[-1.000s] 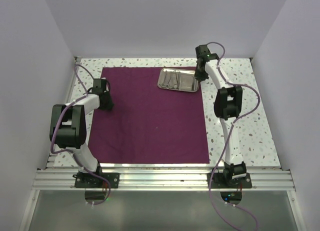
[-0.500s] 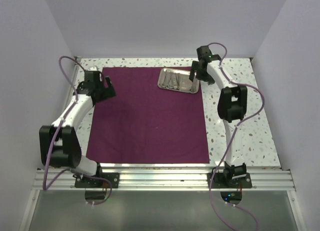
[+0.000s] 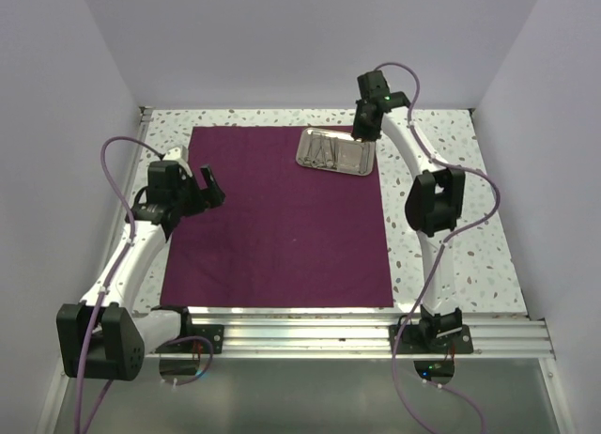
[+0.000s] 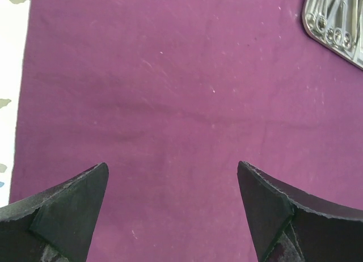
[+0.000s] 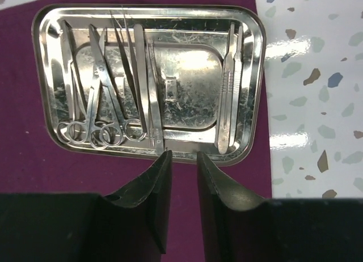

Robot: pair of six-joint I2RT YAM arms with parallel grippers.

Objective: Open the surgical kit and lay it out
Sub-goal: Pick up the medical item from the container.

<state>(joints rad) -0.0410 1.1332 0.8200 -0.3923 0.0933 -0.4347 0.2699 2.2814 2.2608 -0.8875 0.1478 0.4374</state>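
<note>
Over the left part of the flat-spread cloth your left gripper hovers, jaws wide and empty; at its far-right corner the tray holds the instruments, none laid out, right gripper jaws narrow, empty.

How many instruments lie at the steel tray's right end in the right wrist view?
2: inner handle and outer handle, adjacent along the steel tray wall; none looks hidden.

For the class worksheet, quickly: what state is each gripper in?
Left gripper: wide open, empty, over the cloth.
Right gripper: barely open, empty, near the tray.
</note>
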